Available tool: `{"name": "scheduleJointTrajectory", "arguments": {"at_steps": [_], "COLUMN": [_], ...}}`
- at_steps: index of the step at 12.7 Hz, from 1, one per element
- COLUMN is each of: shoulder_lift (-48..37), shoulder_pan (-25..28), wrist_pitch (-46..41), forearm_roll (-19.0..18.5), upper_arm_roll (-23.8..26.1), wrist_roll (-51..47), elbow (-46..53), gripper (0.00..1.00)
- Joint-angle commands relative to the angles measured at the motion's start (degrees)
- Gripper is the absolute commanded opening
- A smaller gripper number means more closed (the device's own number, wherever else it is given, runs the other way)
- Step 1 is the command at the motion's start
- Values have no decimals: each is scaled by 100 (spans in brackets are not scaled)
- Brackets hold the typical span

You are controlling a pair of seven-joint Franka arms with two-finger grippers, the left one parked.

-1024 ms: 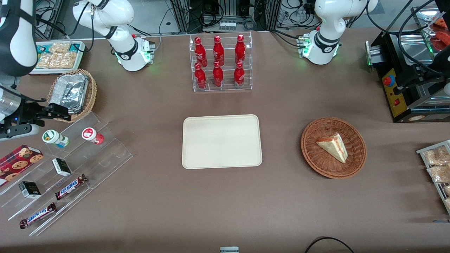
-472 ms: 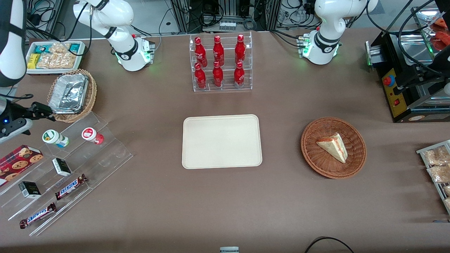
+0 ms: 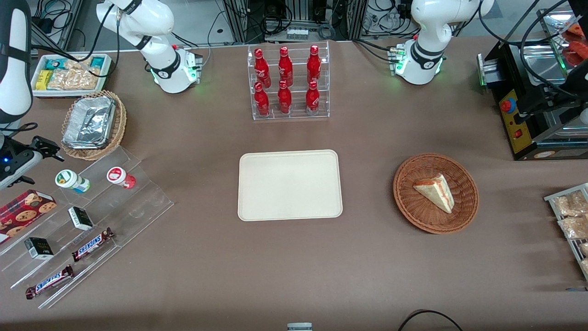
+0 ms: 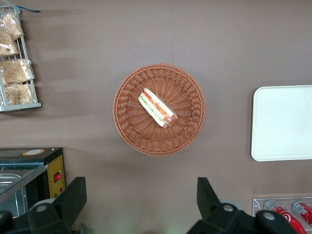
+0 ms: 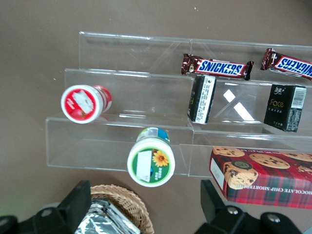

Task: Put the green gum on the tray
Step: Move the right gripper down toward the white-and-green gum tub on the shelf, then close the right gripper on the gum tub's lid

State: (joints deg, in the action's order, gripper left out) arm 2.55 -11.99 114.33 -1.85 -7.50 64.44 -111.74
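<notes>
On the clear stepped rack (image 5: pixel 146 146), upright green gum (image 5: pixel 150 163), lid up, below the open gripper (image 5: pixel 146 207).

The working arm (image 3: pixel 16 55) has glossy white shells with black bands at its joints, black cables looped beside it, and a small blue light on the dark wrist block. Its hand (image 3: pixel 51 151) is matte black, high above the clear stepped rack at the working arm's end of the table; its two blunt black fingers (image 5: pixel 78 200) stand apart. Its white base (image 3: pixel 177 71) glows green
</notes>
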Motion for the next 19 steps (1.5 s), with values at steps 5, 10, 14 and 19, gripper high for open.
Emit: {"name": "scheduleJointTrajectory", "arguments": {"at_steps": [5, 10, 14, 19], "shoulder_lift": [158, 316, 431, 317], "shoulder_pan": [-84, -154, -154, -102], "wrist_pitch": [731, 1056, 1118, 908], "forearm_roll": [88, 97, 97, 97], "upper_arm_roll": [38, 38, 38, 46], "wrist_roll": [147, 147, 147, 112], "elbow": [-463, -638, -692, -622], "gripper": [100, 100, 87, 0]}}
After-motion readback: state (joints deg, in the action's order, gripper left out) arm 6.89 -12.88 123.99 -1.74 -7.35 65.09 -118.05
